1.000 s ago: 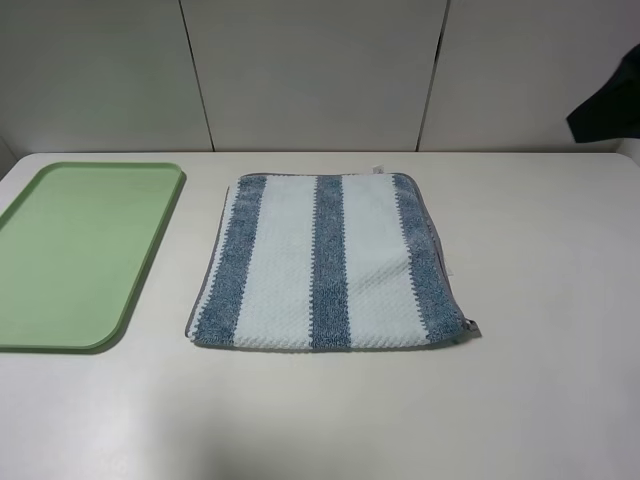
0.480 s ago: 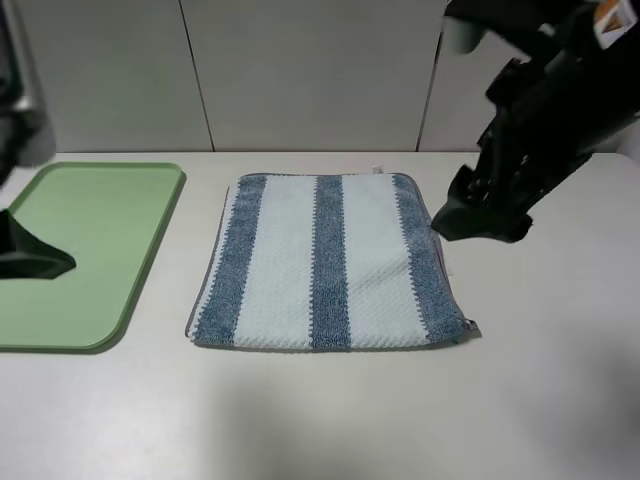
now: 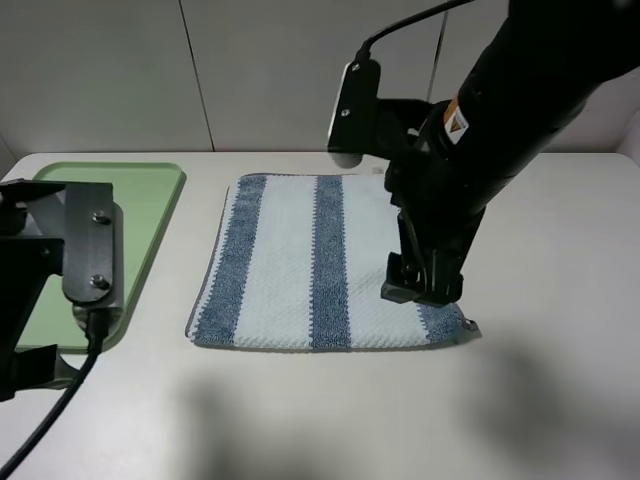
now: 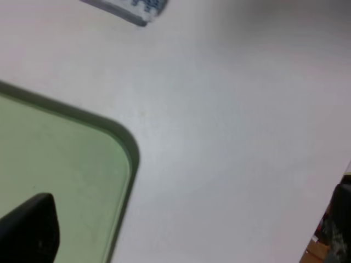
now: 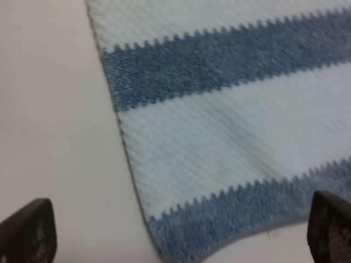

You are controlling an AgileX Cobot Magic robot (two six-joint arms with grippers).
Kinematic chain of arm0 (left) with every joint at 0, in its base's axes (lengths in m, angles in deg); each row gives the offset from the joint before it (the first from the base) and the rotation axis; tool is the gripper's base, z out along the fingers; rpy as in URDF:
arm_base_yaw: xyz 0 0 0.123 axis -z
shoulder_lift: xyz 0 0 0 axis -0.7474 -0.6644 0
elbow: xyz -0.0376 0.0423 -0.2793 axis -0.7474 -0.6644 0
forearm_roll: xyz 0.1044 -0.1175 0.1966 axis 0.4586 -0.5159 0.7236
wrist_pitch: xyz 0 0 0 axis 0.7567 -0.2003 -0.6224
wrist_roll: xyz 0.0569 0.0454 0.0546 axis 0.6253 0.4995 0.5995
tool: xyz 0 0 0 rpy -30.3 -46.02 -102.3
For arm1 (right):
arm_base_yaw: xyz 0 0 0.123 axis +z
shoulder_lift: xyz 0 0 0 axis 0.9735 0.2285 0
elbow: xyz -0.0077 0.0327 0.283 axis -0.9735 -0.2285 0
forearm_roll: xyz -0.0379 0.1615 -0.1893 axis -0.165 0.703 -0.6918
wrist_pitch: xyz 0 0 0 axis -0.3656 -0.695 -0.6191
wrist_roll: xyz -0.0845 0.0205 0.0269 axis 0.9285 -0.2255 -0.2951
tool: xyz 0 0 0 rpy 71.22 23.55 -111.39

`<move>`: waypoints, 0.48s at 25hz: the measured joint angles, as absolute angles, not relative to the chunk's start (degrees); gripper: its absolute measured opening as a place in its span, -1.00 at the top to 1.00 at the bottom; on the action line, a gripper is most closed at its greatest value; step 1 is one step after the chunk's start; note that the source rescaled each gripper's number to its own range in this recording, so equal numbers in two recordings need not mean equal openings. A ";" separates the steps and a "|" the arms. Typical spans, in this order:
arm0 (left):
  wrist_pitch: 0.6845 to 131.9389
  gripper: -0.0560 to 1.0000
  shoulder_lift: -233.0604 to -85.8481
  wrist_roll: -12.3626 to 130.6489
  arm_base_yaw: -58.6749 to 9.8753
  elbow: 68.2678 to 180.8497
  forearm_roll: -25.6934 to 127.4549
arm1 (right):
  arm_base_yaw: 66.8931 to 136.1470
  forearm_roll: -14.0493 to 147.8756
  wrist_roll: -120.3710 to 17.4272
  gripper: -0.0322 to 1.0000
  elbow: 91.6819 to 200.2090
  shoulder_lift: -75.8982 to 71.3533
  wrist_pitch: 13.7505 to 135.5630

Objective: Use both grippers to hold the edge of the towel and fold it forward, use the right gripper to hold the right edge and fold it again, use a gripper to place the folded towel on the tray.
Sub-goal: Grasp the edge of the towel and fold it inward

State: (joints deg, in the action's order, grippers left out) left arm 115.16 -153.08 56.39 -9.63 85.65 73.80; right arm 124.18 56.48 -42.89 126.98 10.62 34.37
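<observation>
Towel (image 3: 300,260) flat beside tray (image 3: 150,200); left jaws above tray, right jaws above towel, both gaping, holding nothing.

One striped towel (image 3: 300,260), one green tray (image 3: 150,195), one table (image 3: 560,390), one left gripper (image 3: 35,340), one right gripper (image 3: 422,282)

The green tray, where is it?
In the high view the tray sits at the left, apart from the striped towel to its right, partly hidden by the left arm.
</observation>
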 joint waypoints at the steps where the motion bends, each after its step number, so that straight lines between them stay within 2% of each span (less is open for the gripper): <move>1: 114.74 -0.95 -153.89 56.98 -9.63 85.53 73.80 | 124.26 56.84 -41.97 -1.00 126.98 11.36 34.65; 12: 106.71 -0.94 -164.20 64.70 -9.63 85.49 75.66 | 124.26 56.37 -33.92 -1.00 126.89 17.90 40.20</move>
